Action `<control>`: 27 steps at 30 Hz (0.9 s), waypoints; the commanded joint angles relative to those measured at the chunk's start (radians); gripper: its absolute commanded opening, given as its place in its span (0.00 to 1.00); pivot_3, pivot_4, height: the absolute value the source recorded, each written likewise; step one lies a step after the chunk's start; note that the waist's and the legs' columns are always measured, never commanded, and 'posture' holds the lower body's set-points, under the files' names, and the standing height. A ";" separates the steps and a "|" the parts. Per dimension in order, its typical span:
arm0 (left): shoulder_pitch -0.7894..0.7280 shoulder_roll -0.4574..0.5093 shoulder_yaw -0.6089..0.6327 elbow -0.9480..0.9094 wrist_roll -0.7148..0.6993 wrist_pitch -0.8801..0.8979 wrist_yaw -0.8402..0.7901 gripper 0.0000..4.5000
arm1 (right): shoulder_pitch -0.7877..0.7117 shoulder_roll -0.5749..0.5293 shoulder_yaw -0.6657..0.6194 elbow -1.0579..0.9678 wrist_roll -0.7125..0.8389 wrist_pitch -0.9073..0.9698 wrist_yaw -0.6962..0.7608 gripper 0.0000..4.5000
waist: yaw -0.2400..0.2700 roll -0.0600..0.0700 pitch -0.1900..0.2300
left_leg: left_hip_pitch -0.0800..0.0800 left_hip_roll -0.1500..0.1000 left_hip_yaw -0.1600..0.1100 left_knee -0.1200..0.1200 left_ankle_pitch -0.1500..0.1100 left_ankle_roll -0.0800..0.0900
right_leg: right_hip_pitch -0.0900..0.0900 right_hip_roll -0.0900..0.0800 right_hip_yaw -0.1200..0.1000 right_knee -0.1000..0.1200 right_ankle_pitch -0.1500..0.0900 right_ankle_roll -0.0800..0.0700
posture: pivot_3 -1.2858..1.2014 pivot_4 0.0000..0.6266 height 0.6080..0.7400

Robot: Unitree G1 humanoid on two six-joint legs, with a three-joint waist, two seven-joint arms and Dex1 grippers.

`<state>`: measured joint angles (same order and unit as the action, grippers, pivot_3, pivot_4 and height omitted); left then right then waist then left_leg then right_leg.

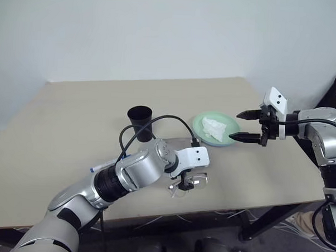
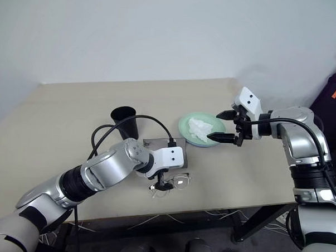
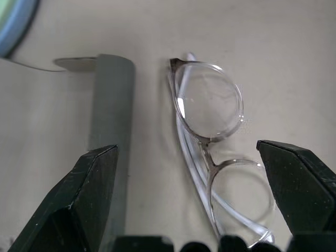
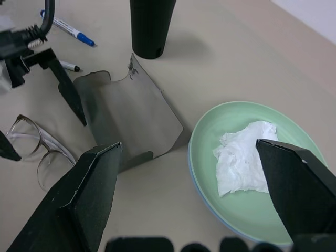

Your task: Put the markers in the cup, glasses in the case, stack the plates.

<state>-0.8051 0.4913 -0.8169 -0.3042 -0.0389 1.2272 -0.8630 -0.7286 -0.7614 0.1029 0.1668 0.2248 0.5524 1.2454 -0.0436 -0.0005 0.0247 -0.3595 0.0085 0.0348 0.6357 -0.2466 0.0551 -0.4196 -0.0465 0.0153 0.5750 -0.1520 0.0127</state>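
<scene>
The left gripper [image 2: 161,186] points steeply down over the glasses [image 3: 212,152], its two black fingers [image 3: 79,205] spread wide on either side of them and closed on nothing. The glasses lie folded on the beige counter [image 1: 73,116], close to its near edge, just beside the long side of the gray case [image 4: 128,118]. In the left wrist view one finger sits over the edge of the case and the other stands clear of the lenses; whether the fingertips touch the counter cannot be told.

The case lies open on the counter between the glasses and the black cup [image 1: 140,122]. The cup stands upright, mouth up, just behind the case.

Both markers lie on the counter beside the cup, on the robot's left of the case: the blue-capped marker [image 4: 68,29] farther out and the black-capped marker [image 4: 69,65] nearer the case. Neither is in the cup.

The pale green plate [image 4: 278,210] rests on the light blue plate, whose rim [image 4: 202,197] shows just under its edge, to the robot's right of the case. A crumpled white tissue [image 4: 244,157] lies on the green plate.

The right gripper [image 1: 247,126] hovers above the right-hand rim of the plates, pointing toward the tissue, its fingers wide apart and empty.
</scene>
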 commanded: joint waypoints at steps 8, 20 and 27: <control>-0.050 -0.004 -0.023 0.046 -0.007 -0.020 0.013 0.63 | -0.004 -0.009 -0.021 -0.033 0.019 -0.002 -0.020 1.00 | 0.000 0.000 0.000 | 0.000 0.000 0.000 0.000 0.000 0.000 | 0.000 0.000 0.000 0.000 0.000 0.000 | 0.52 0.00 0.93; -0.053 -0.003 -0.045 0.072 -0.007 -0.038 0.010 0.63 | -0.004 -0.006 -0.018 -0.032 0.017 -0.013 -0.033 1.00 | 0.000 0.000 0.000 | 0.000 0.000 -0.001 0.001 0.000 0.000 | 0.001 0.000 0.000 0.000 0.000 0.000 | 0.52 0.00 0.93; -0.055 -0.007 -0.056 0.082 -0.007 -0.052 0.005 0.27 | -0.005 -0.009 -0.017 -0.033 0.015 -0.014 -0.036 1.00 | 0.000 0.000 0.000 | 0.000 0.000 -0.001 0.001 0.000 0.000 | 0.001 0.001 0.000 0.000 0.000 0.000 | 0.52 0.00 0.93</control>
<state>-0.8326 0.4834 -0.8796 -0.2224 -0.0519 1.1841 -0.8587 -0.7226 -0.7614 0.1030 0.1655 0.2318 0.5509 1.2166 -0.0436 -0.0005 0.0247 -0.3595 0.0083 0.0333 0.6370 -0.2466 0.0552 -0.4182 -0.0458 0.0155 0.5750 -0.1520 0.0127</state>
